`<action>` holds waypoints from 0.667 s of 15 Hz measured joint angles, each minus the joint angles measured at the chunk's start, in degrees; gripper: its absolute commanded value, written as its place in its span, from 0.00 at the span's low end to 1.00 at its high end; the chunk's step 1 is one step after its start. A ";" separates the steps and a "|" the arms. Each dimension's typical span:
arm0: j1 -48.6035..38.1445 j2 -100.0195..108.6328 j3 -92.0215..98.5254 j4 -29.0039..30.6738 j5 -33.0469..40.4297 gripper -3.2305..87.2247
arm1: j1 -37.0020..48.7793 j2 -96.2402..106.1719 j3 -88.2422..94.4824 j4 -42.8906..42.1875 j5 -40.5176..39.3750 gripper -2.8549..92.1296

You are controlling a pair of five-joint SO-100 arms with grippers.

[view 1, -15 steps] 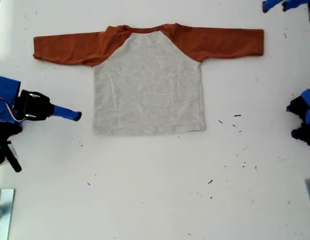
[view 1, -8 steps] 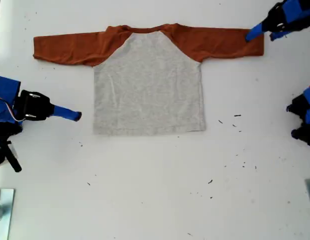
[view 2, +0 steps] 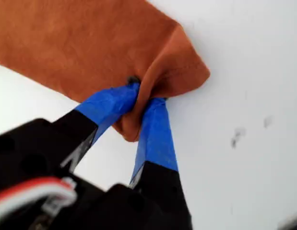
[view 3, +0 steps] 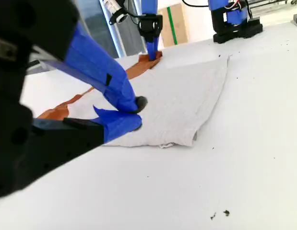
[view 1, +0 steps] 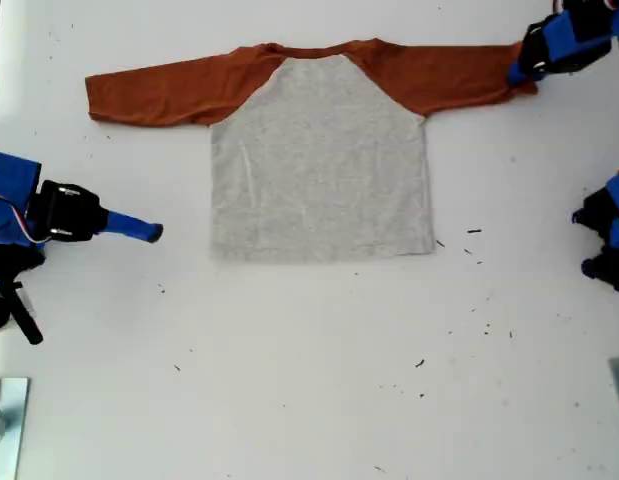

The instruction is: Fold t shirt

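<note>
The t shirt (view 1: 319, 160) lies flat on the white table, grey body in the middle, rust-orange sleeves spread to both sides. My first gripper (view 1: 517, 74) is at the sleeve end on the exterior view's right, shut on it. In the first wrist view the blue fingers (view 2: 155, 134) of my first gripper (view 2: 141, 103) pinch a bunched fold of the orange cuff (view 2: 172, 72). My second gripper (view 1: 154, 233) rests at the exterior view's left, apart from the shirt's hem. In the second wrist view, my second gripper (view 3: 136, 112) is shut on nothing, with the shirt (view 3: 186, 100) beyond it.
A blue and black arm base (view 1: 609, 235) stands at the exterior view's right edge. A metal piece (view 1: 4, 420) shows in the exterior view's lower left corner. Dark specks (view 1: 469, 250) dot the table below the shirt. A cardboard box (view 3: 173, 24) stands beyond the table.
My first gripper came down onto the sleeve end and shut on it. The whole shirt has slid toward the exterior view's right. My second gripper has not moved.
</note>
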 measured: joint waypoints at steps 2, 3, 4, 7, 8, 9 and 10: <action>0.00 0.00 0.00 0.00 0.00 0.03 | -1.32 6.24 -0.26 5.45 0.00 0.06; 0.00 0.00 0.00 0.00 0.00 0.03 | -2.37 10.63 -0.62 8.17 0.00 0.06; 0.00 0.00 0.00 0.00 0.00 0.03 | -2.55 16.17 -2.64 11.16 0.62 0.06; 0.00 0.00 0.00 0.00 0.00 0.03 | -1.85 21.45 -19.34 23.47 1.49 0.06; 0.00 0.00 0.00 0.00 0.00 0.03 | -3.43 20.83 -21.88 24.87 2.11 0.06; 0.00 0.00 0.00 0.00 0.00 0.03 | -6.42 20.74 -22.24 24.96 3.25 0.06; 0.00 0.00 0.00 0.00 0.00 0.03 | -10.72 20.39 -22.24 24.35 5.19 0.06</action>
